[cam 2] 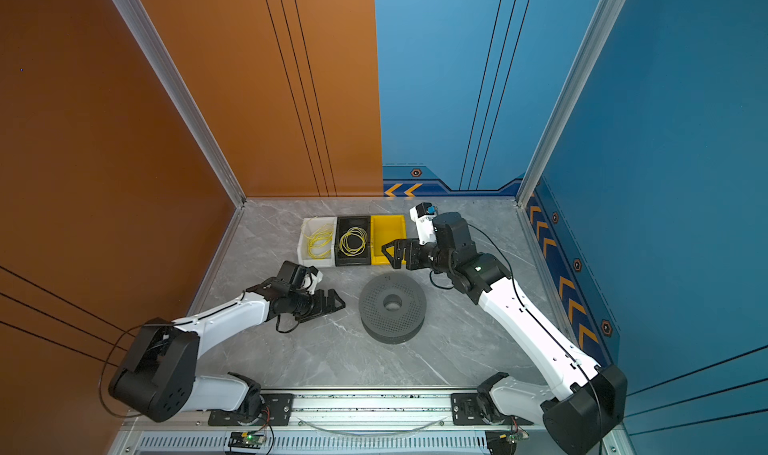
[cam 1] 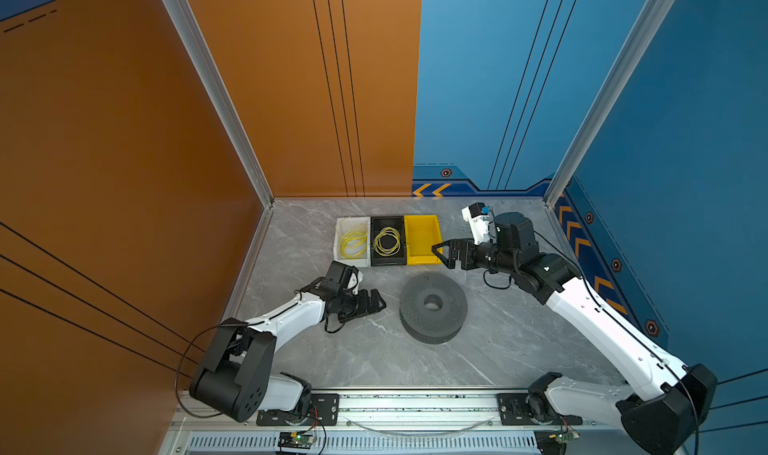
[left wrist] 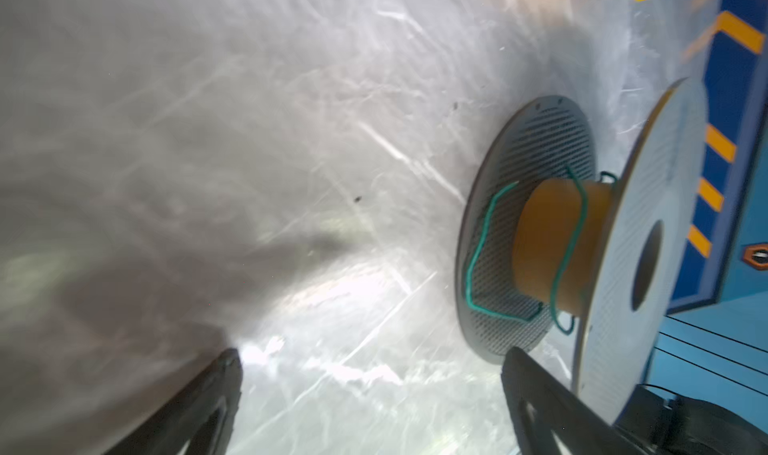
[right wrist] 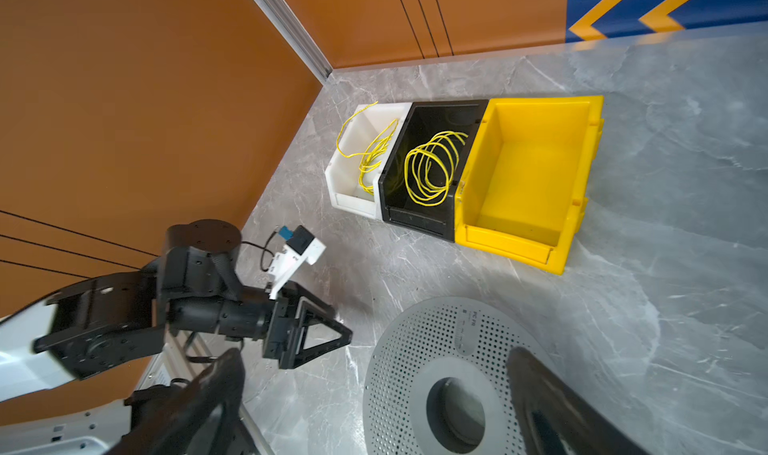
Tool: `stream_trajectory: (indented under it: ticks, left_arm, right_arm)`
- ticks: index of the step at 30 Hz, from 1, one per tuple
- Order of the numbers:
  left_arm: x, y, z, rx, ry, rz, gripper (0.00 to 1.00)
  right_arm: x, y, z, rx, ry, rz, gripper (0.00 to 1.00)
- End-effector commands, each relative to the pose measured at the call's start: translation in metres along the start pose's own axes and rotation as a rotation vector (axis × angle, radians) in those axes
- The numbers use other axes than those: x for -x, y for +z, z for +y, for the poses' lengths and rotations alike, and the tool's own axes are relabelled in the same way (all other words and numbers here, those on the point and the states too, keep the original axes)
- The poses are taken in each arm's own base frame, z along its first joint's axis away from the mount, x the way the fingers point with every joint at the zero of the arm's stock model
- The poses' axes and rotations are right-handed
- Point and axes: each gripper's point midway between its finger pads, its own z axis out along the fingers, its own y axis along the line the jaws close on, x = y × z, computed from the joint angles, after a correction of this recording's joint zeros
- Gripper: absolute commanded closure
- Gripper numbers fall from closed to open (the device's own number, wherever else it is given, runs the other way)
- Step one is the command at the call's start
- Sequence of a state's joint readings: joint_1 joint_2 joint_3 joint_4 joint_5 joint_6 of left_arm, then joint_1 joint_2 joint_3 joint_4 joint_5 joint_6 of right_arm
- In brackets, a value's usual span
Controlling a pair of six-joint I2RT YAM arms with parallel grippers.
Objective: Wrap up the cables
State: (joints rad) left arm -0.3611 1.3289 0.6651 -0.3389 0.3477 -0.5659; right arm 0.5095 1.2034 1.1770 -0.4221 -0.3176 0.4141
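- The grey marble tabletop [cam 1: 374,361] carries everything.
- The grey spool [cam 1: 451,313] lies flat at the middle.
- The left fingers [left wrist: 195,394], spread wide and empty, sit just left of the spool.
- The right fingers [right wrist: 548,399], equally wide and empty, hang on the spool's far side by the yellow bin [cam 1: 422,232].
- The teal cable [left wrist: 468,282] loops loosely round the spool's orange core [left wrist: 540,245], touching neither pair.

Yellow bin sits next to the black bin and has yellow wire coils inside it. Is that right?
Not quite. The yellow bin does sit next to the black bin, but it is empty. The right wrist view shows the yellow wire coils lying in the black bin and the white bin.
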Motion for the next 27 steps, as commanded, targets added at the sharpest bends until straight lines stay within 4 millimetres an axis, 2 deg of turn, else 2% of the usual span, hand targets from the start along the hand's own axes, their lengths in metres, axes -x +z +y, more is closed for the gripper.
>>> stream_trajectory:
  ticks: [1, 3, 7, 8, 10, 13, 15, 17, 19, 21, 24, 27]
  left_arm:
    - [0.009, -0.047, 0.029, 0.261, 0.047, -0.086, 0.02]
    - [0.025, -0.071, 0.031, 0.318, 0.079, -0.182, 0.02]
    - [0.073, -0.124, 0.037, 0.454, 0.136, -0.473, 0.02]
    - [0.082, -0.132, 0.040, 0.483, 0.150, -0.533, 0.02]
    - [0.098, -0.144, 0.047, 0.540, 0.214, -0.653, 0.02]
    - [0.109, -0.146, 0.059, 0.583, 0.317, -0.760, 0.02]
    - [0.113, -0.145, 0.073, 0.612, 0.330, -0.831, 0.02]
    - [0.117, -0.139, 0.086, 0.616, 0.300, -0.874, 0.02]
    - [0.123, -0.129, 0.092, 0.637, 0.313, -0.900, 0.02]
    - [0.130, -0.120, 0.100, 0.666, 0.331, -0.946, 0.02]
    - [0.139, -0.109, 0.116, 0.667, 0.325, -0.969, 0.02]
    - [0.152, -0.112, 0.119, 0.627, 0.318, -1.030, 0.02]
  right_arm:
    - [0.002, -0.012, -0.032, -0.176, -0.049, -0.035, 0.00]
    - [0.009, -0.020, -0.058, -0.323, -0.088, -0.086, 0.00]
    - [0.028, -0.031, -0.100, -0.545, -0.283, -0.188, 0.00]
    - [0.031, -0.032, -0.110, -0.582, -0.329, -0.208, 0.00]
    - [0.026, -0.035, -0.141, -0.667, -0.374, -0.229, 0.00]
    - [0.007, -0.056, -0.202, -0.765, -0.190, -0.301, 0.00]
    - [-0.007, -0.067, -0.219, -0.743, -0.148, -0.440, 0.00]
    - [-0.026, -0.073, -0.237, -0.772, -0.127, -0.493, 0.00]
    - [-0.046, -0.071, -0.256, -0.839, -0.143, -0.458, 0.00]
    - [-0.057, -0.065, -0.270, -0.856, -0.145, -0.464, 0.00]
    - [-0.064, -0.055, -0.286, -0.839, -0.110, -0.486, 0.00]
    - [-0.064, -0.041, -0.295, -0.818, -0.121, -0.481, 0.00]
